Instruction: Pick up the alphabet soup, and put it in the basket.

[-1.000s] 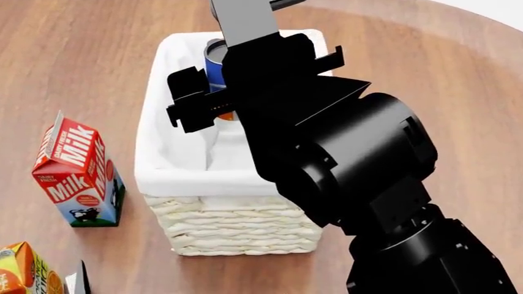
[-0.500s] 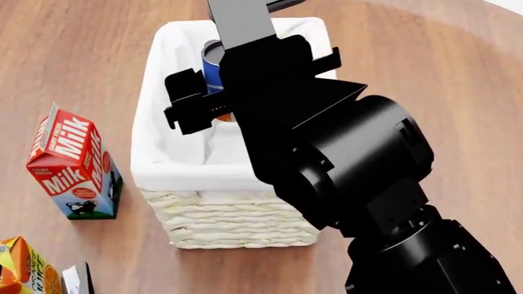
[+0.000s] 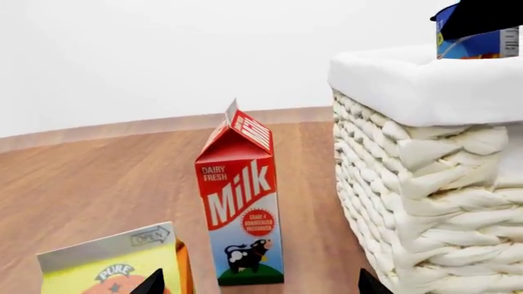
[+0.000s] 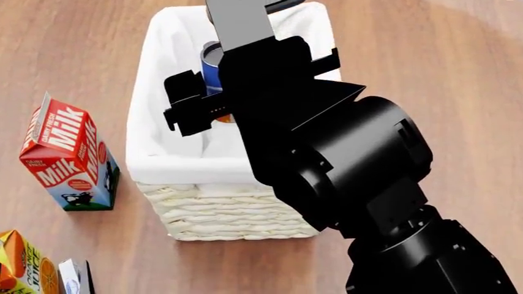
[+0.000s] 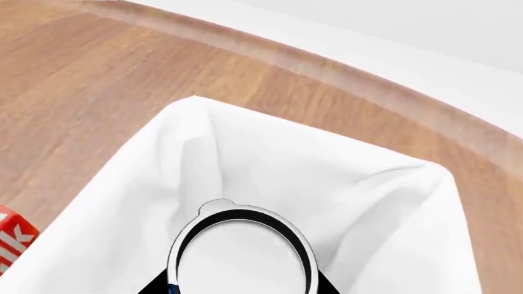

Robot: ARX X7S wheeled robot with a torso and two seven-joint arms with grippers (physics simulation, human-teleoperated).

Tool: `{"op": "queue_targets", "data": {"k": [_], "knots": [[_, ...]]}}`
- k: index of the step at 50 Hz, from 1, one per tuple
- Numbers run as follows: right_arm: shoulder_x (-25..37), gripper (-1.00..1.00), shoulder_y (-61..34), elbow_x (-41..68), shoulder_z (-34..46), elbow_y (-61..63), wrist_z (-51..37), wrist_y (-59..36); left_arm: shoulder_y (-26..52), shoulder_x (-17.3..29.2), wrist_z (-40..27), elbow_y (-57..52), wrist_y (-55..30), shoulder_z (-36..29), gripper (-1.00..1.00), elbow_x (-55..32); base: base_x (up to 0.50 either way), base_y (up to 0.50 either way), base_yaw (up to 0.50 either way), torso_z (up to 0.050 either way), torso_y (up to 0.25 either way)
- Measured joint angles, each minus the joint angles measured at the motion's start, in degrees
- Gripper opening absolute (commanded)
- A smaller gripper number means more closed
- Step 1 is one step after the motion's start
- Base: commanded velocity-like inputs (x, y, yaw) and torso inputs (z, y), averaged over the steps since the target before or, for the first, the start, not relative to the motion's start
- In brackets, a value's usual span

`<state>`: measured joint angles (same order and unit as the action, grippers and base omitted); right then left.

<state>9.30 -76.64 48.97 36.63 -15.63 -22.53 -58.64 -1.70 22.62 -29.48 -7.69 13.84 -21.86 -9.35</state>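
Right gripper [image 4: 214,76]: fingers are gripping the alphabet soup [image 4: 212,64] above the basket [image 4: 233,211].
Left gripper [image 3: 257,288]: fingers are spread wide beside the basket.

Alphabet soup [image 4: 212,66] over the basket [image 4: 163,147], inside its rim, between the right gripper's [image 4: 214,92] jaws; milk carton [image 4: 70,156] left of the basket; juice carton [image 4: 23,269] nearer, beside a smaller carton [image 4: 73,277]
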Motion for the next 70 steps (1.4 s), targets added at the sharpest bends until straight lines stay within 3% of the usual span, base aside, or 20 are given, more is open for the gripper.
{"op": "queue_targets", "data": {"k": [4, 5, 29, 48, 53, 59, 70], "knots": [[0.02, -1.0, -0.03, 0.07, 0.08, -0.02, -0.04, 0.11, -0.04, 0.04, 0.0, 0.02, 0.16, 0.02, 1.0, -0.14, 0.0, 0.0, 0.0, 0.0, 0.0], [0.03, 1.0, -0.04, 0.09, 0.08, -0.02, -0.1, 0.19, -0.04, 0.05, 0.0, 0.04, 0.19, 0.02, 1.0, -0.18, 0.0, 0.0, 0.0, 0.0, 0.0], [2.14, 1.0, -0.24, -1.36, 0.0, 2.64, 0.06, 1.95, -0.1, 0.21, 0.12, 0.31, 1.02, -0.04, 1.0, -0.82, 0.0, 0.0, 0.0, 0.0, 0.0], [14.91, 1.0, 10.07, 1.02, -5.33, 25.51, -2.35, 7.26, -0.43, 0.36, -0.09, 0.48, 2.27, 0.35, 1.0, -1.49, 0.0, 0.0, 0.0, 0.0, 0.0], [19.46, 1.0, 18.48, -1.78, -7.22, 33.99, -3.49, 14.06, -0.74, 0.47, -0.31, 0.23, 2.93, 0.57, 1.0, -1.51, 0.0, 0.0, 0.0, 0.0, 0.0], [24.21, 1.0, 33.35, -9.96, -9.38, 41.21, -4.75, 28.73, -1.18, 0.63, -0.49, -0.07, 4.15, 0.9, 1.0, -1.56, 0.0, 0.0, 0.0, 0.0, 0.0], [25.89, 1.0, 58.6, -21.97, -14.37, 38.01, -6.16, 60.76, -2.15, 0.76, -1.14, -0.64, 7.27, 1.53, 1.0, -0.7, 0.0, 0.0, 0.0, 0.0, 0.0]]}}
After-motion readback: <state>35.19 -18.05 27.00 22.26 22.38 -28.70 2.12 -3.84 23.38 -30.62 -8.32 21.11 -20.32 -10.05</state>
